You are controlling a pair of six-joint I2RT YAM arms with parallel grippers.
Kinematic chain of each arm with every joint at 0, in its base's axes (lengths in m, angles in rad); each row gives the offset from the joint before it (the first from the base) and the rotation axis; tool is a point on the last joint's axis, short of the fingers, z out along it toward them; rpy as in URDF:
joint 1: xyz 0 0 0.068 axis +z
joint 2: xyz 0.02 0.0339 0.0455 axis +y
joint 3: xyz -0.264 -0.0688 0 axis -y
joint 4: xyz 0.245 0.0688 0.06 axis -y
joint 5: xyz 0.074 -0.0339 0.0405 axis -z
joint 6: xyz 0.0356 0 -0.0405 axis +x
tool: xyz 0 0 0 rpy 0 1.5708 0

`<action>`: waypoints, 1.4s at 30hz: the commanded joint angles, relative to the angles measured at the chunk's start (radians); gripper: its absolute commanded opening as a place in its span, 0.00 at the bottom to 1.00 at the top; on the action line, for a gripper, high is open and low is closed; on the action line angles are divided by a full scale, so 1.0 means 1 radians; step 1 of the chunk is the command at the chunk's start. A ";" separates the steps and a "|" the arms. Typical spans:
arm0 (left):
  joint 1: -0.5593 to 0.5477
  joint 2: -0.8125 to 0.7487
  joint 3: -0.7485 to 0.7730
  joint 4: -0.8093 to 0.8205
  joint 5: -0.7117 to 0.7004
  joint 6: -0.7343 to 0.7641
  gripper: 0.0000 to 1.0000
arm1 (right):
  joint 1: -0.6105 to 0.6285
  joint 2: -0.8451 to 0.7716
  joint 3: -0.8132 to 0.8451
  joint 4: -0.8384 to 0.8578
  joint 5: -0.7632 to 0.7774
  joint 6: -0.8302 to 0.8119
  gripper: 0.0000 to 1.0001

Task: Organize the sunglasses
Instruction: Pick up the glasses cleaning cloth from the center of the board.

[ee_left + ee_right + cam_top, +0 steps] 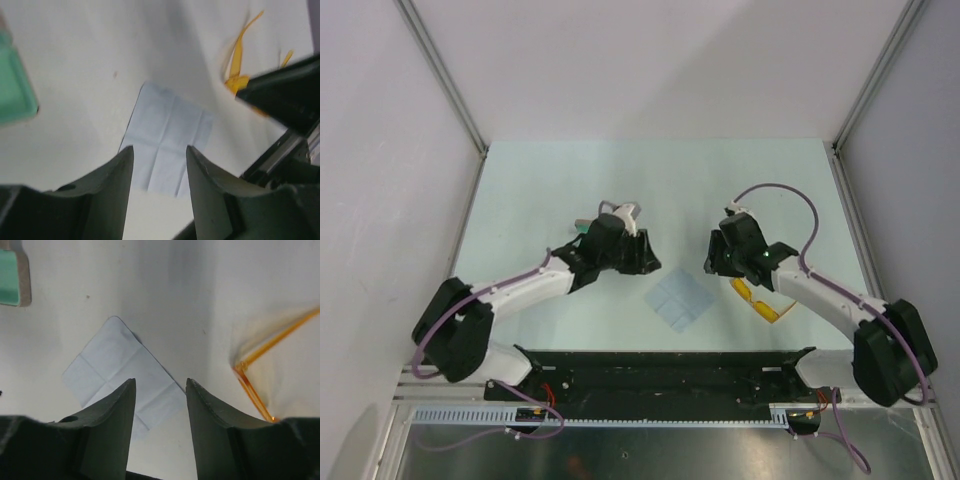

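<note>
Top external view places the sunglasses flat on the table, partly under the right forearm and just right of the pale blue cloth. The case lies behind the left wrist, well apart from the sunglasses; only its edge and a green inner face show.

Gripper state:
- Left gripper: jaws parted to a moderate gap, nothing held, hovering by the far edge of the cloth.
- Right gripper: jaws parted to a similar gap, nothing held, above the cloth, with a temple arm just to its right.

Handling estimate: the sunglasses appear light, with thin plastic temple arms that probably flex and could snap under a hard pinch. The lenses look smooth and are likely slippery and easily scratched. Recommended hold: the frame at the bridge or at a hinge corner, not the lens face or a temple tip. The temples appear unfolded.

Inventory: one pair of sunglasses, one cloth, one case, two grippers.
</note>
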 commanded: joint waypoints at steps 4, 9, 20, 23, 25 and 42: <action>-0.031 0.239 0.224 0.038 0.046 0.122 0.53 | 0.060 -0.132 -0.132 0.021 0.137 0.281 0.43; -0.051 0.360 0.270 0.038 0.028 0.137 0.54 | 0.127 -0.100 -0.140 -0.006 0.173 0.328 0.38; -0.091 0.460 0.307 0.050 -0.033 0.179 0.56 | 0.172 -0.046 -0.198 0.018 0.213 0.381 0.37; -0.091 0.475 0.316 0.079 -0.041 0.189 0.56 | 0.175 -0.035 -0.212 0.029 0.211 0.388 0.37; -0.092 0.483 0.318 0.102 -0.047 0.194 0.56 | 0.176 -0.032 -0.222 0.037 0.210 0.391 0.37; -0.094 0.551 0.315 0.133 -0.030 0.194 0.43 | 0.141 0.014 -0.245 0.123 0.173 0.374 0.36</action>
